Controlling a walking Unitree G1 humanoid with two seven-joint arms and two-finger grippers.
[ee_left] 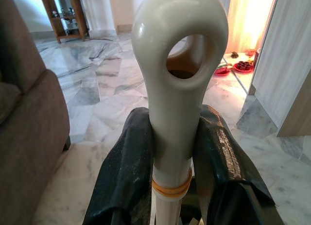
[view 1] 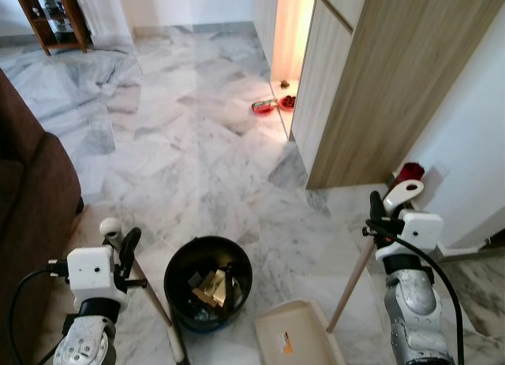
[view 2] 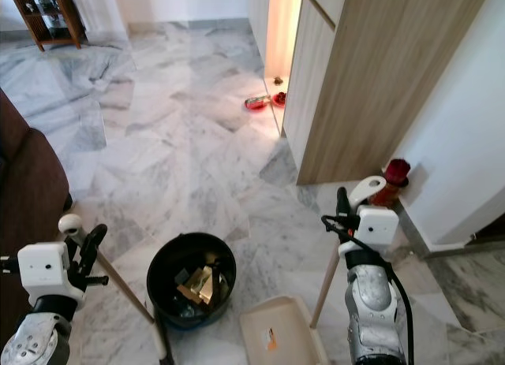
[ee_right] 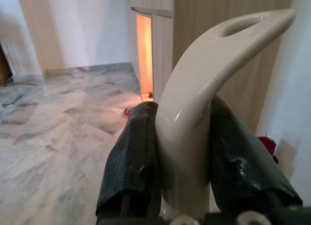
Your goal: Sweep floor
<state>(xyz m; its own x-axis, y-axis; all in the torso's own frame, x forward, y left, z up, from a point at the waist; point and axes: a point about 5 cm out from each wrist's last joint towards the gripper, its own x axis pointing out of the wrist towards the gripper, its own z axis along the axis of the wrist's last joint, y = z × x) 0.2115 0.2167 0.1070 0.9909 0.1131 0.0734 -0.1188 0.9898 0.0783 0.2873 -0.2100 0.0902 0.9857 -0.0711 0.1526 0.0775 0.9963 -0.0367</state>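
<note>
Broom handle (ee_left: 177, 113) clamped in left claw (ee_left: 176, 152) — dustpan handle (ee_right: 194, 132) in right claw (ee_right: 187, 157).

The broom handle (view 1: 150, 290) runs down to the bottom edge of the head views, its bristle end partly out of frame, while the dustpan (view 1: 296, 333) is cut by the same edge along its near side. Contents of the black bin (view 1: 208, 282) read only as yellowish scraps, too small to identify. By the lit cabinet opening, small red objects (view 1: 272, 105) on the floor cannot be made out. A red-topped item (view 1: 409, 173) beside the wall is partly screened by the dustpan handle (view 1: 401, 193). The brown sofa (view 1: 31, 184) and the wooden shelf (view 1: 55, 18) are both clipped by the frame edges
</note>
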